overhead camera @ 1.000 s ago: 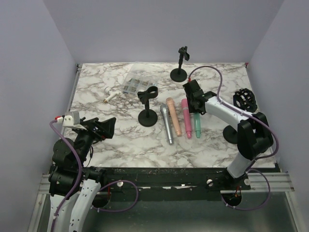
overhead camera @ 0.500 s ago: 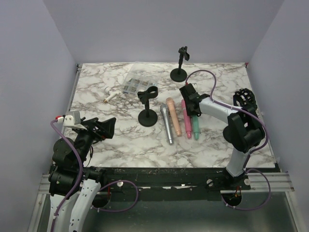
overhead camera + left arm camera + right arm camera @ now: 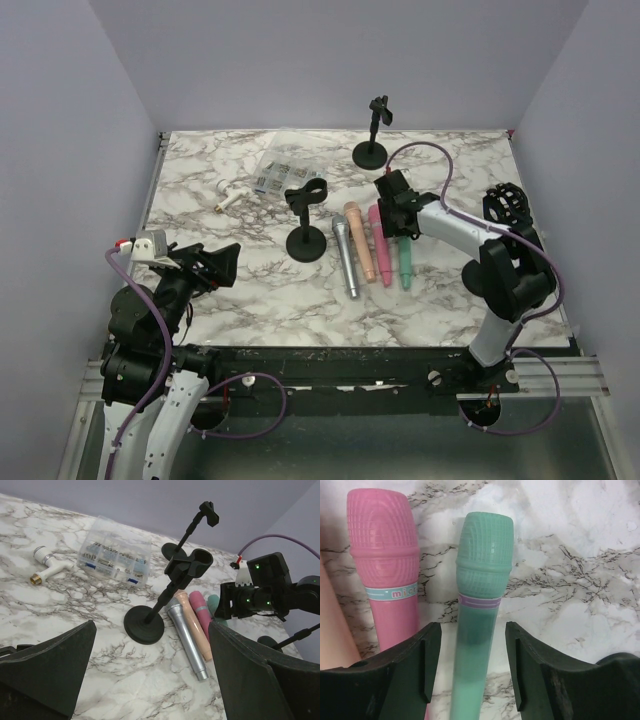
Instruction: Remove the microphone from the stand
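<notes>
Right gripper (image 3: 472,627) is open, its fingers straddling the green microphone (image 3: 484,555) on the table (image 3: 580,595). Left gripper (image 3: 152,626) is wide open, empty.

Stand (image 3: 144,627) upright; silver microphone (image 3: 187,640), peach microphone (image 3: 196,630), pink microphone (image 3: 201,609) flat beside base; parts box (image 3: 112,557) behind.

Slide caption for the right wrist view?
Open right gripper straddles the green microphone, pink microphone alongside on marble table.
</notes>
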You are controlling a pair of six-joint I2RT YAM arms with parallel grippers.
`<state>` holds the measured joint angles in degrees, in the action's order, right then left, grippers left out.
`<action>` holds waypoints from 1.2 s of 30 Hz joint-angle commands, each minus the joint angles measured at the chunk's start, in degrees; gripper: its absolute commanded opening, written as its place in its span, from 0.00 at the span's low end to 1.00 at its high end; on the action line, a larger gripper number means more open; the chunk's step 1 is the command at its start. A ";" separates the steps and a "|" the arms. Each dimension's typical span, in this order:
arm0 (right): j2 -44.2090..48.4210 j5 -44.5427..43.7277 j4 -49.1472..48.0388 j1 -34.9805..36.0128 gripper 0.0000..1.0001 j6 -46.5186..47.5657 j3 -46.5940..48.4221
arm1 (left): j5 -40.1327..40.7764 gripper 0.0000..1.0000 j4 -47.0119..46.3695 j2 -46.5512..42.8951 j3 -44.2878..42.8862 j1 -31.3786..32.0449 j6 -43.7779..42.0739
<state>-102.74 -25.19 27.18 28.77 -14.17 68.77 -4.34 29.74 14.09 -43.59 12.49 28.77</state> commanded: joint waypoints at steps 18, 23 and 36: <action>32.47 0.38 13.69 -0.18 0.60 3.04 16.51 | -1.35 0.99 -0.57 -0.84 0.52 0.25 0.82; 34.40 -12.36 19.96 -0.17 0.60 3.26 22.07 | -1.46 0.99 -0.64 -0.99 0.43 0.28 0.76; 40.27 -31.60 30.64 -2.15 0.57 1.48 21.63 | -1.71 0.98 -1.00 -0.94 0.76 0.51 0.67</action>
<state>-65.34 -49.17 52.99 27.77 -11.99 91.83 -4.78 29.63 13.72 -43.22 12.51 29.21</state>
